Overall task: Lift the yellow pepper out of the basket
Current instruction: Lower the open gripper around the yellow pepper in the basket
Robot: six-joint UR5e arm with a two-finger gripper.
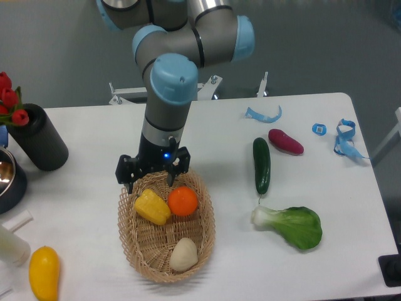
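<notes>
Approach stage, pepper not yet grasped.
Gripper (152, 177) hangs with jaws spread and nothing between them, over the far rim of the basket (207, 235); the yellow pepper (152, 207) lies inside just below, touching the orange (183, 201). Descent, closing and lift all remain, by my reading.

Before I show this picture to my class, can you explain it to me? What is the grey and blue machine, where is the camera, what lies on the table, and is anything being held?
It is a robot arm, seen by one fixed camera above the table's front. Its two fingers hang open over the basket's far end, holding nothing. Inside lie a yellow pepper, an orange and a pale potato. On the white table to the right lie a cucumber, a leafy green and a purple sweet potato.
</notes>
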